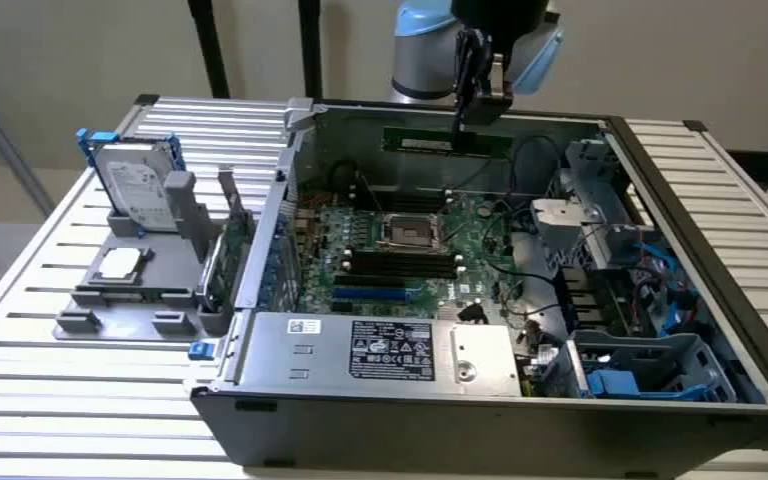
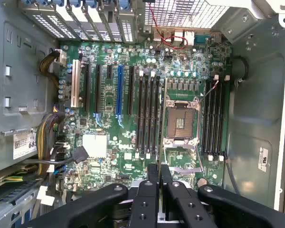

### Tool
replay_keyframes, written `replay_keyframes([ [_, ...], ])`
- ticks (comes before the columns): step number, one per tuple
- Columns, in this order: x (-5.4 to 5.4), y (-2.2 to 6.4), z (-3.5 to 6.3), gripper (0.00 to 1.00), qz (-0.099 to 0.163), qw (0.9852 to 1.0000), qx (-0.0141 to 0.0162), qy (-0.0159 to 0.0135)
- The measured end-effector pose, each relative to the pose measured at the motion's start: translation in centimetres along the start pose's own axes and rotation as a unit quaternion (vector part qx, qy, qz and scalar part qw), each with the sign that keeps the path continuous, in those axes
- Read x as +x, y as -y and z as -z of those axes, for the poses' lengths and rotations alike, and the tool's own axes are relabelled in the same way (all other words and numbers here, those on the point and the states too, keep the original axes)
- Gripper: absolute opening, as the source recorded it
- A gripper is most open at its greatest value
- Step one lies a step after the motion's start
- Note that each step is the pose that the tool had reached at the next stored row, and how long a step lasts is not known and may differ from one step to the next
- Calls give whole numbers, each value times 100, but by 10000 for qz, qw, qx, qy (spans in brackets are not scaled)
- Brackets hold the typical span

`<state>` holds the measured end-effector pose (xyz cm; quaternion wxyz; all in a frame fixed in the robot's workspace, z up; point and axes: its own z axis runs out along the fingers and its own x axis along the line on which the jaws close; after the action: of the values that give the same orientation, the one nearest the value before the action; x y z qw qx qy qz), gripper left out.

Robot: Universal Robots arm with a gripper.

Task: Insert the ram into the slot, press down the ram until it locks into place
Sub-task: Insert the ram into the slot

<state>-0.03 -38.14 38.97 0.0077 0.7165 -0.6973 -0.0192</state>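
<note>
Nearest in the exterior view, the open case (image 1: pixel 357 430) is set on the slatted bench (image 1: pixel 77 420), with a labelled metal cover (image 1: pixel 384 350) at its front. Behind the cover the board (image 1: pixel 478 225) lies flat. On it the black slots (image 1: pixel 404 265) are seen just in front of the socket (image 1: pixel 404 232), their long axis running from 9 to 3 o'clock. Farthest back, the ram (image 1: pixel 444 143) is held above the board, its long axis likewise from 9 to 3 o'clock, so parallel to the slots. The fingers (image 2: pixel 152 183) are pressed close together and are judged to be pinching the ram by its upper edge, somewhat off-centre toward 3 o'clock. From the gripper (image 1: pixel 464 125) the slots lie toward 6 o'clock and lower down, well apart. In the wrist view the slots are seen beyond the fingertips, running lengthwise in line with them. No slot is touched, and the ram is judged not yet inserted.
</note>
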Motion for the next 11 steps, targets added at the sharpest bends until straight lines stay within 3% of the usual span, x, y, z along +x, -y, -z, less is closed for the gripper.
replay_keyframes([
  [11,0,0,0,13,0,10000,0,0],
])
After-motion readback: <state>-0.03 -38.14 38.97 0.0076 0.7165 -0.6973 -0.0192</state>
